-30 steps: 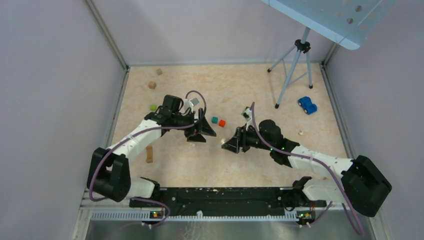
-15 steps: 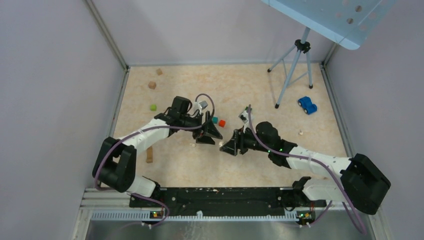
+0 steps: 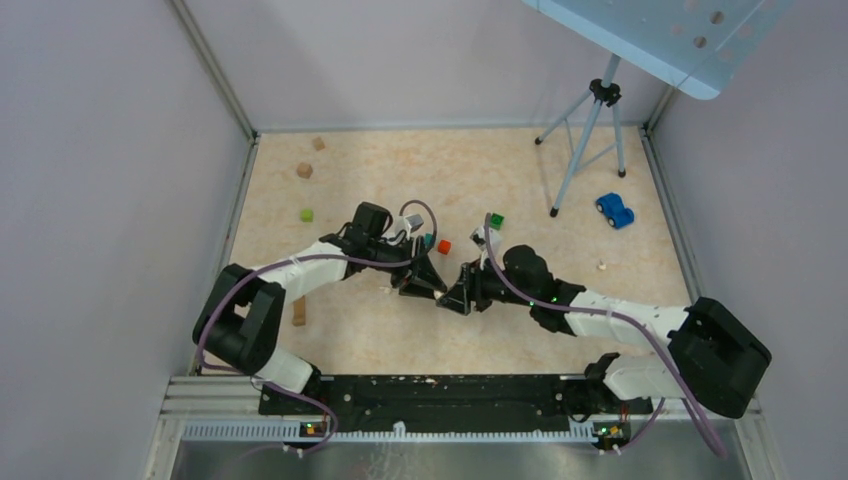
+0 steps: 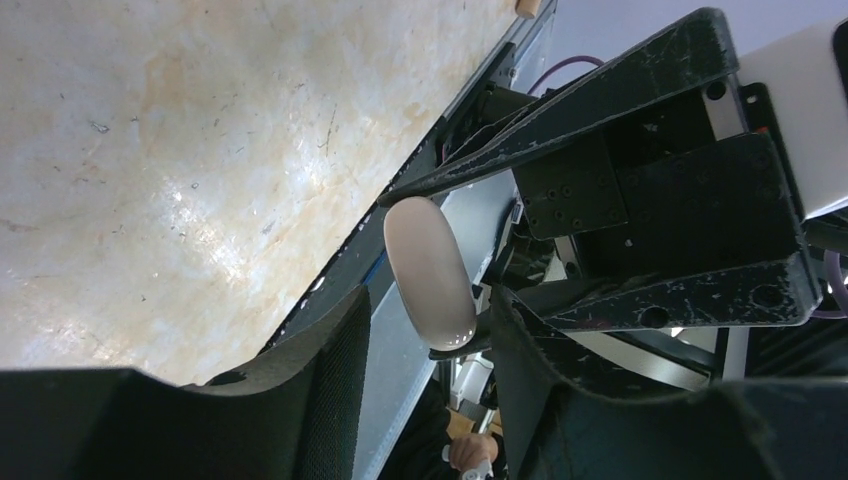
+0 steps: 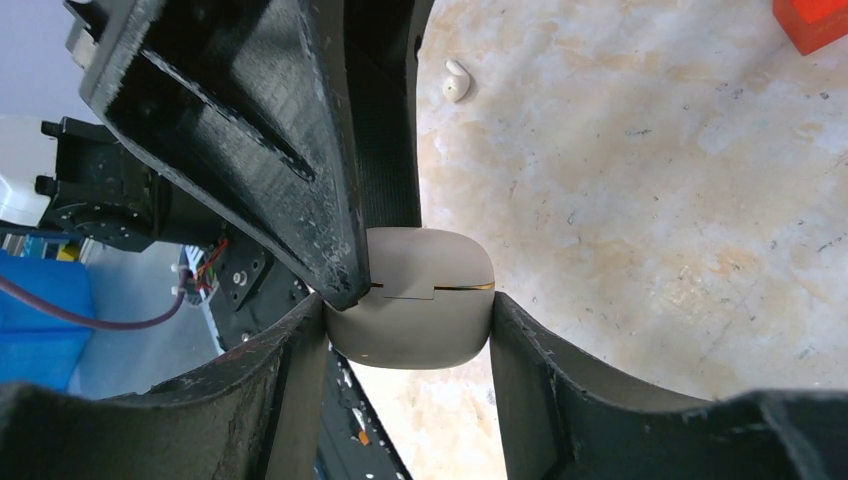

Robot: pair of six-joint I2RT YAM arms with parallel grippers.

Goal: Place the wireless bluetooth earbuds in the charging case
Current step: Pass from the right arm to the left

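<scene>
Between the fingers of my right pincer, the charging case is smooth cream plastic, satin rather than shiny, with a hairline seam. Those fingers are matt black plastic, faintly ridged. The fingers of my left pincer are the same black plastic, finely grained on the inner face, with edges scuffed grey. Beyond my right pincer's tips an earbud of glossy white plastic lies on the table, marbled beige, slightly sheeny and finely scratched.

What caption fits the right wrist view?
Right gripper clamps the closed charging case, left gripper at its top edge; one earbud lies on the table beyond.
</scene>
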